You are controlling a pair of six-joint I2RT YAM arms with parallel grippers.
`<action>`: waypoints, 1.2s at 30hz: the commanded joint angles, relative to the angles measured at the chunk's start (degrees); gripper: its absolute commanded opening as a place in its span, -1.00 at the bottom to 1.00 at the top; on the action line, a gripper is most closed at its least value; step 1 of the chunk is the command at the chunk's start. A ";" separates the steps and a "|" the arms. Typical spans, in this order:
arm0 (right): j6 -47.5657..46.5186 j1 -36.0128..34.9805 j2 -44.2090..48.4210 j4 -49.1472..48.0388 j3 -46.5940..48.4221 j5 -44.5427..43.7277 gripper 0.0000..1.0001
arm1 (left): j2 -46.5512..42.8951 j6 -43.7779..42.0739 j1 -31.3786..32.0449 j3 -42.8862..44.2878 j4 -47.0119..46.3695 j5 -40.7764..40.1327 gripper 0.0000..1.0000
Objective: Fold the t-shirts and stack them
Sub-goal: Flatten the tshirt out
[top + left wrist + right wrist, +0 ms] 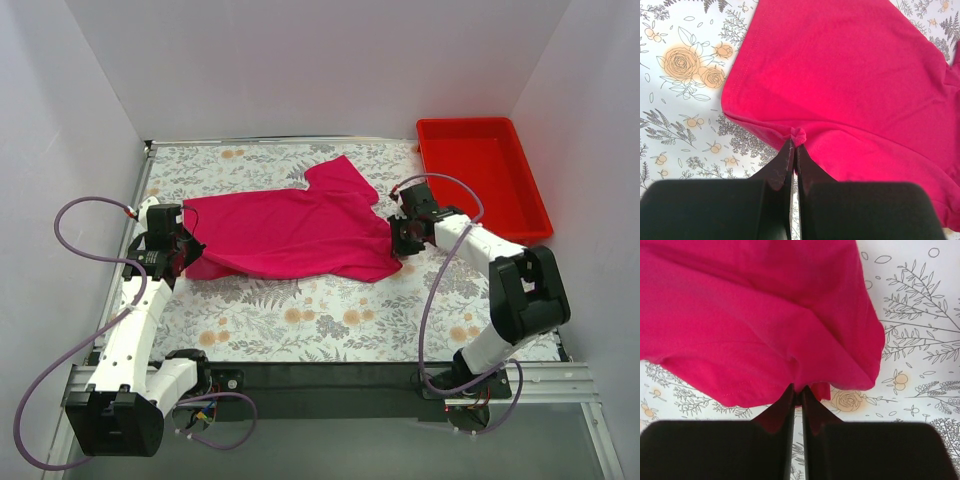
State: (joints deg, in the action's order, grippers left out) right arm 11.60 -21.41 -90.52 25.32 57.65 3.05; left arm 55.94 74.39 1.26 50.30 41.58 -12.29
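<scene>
A: Evidently, the t-shirt (290, 235) was found spread across the table (300, 320), pinched at one end. How was the fold best carried?

B: Both ends were to be lifted together and kept taut, it was judged. The left gripper (794, 146) was pressed together on a hem fold, and the right gripper (799, 390) was still closing on fabric.

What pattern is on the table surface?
Table surface: white with grey leaf sprigs and orange roses; clearest in left wrist view.

1. Bright, even, diffuse light; overhead view sharp, walls (300, 70) slightly washed out.
2. Soft shadow under the t-shirt (850, 75) hem on the bench (685, 100).
3. Near the lens, the left pincer (794, 150) and right pincer (799, 392) bodies blur.
</scene>
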 commanded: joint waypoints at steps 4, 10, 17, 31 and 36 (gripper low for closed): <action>-0.70 2.33 -5.53 -2.73 11.41 -6.12 -0.80 | 0.04 -0.30 0.24 1.90 0.25 -0.36 -1.00; -1.57 4.71 -11.16 -4.14 15.74 -12.89 -0.71 | -0.48 -0.56 0.24 1.29 0.60 -0.71 -1.00; -2.28 4.97 -10.13 -1.51 16.54 -7.10 -0.16 | -0.57 -0.39 0.24 1.11 0.78 -0.71 -1.00; 2.38 4.97 -2.72 3.77 3.53 -3.49 -0.05 | -0.05 -0.47 0.24 1.82 0.43 -0.28 -1.00; 3.35 4.97 -5.89 3.07 3.09 -0.68 -0.10 | -0.13 -0.47 0.24 1.64 0.34 -0.01 -1.00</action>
State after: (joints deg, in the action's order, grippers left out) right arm 13.63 -16.29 -94.96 28.60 61.12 -0.47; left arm 56.16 74.37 1.26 50.33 42.00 -12.36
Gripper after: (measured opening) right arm 0.455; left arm 0.020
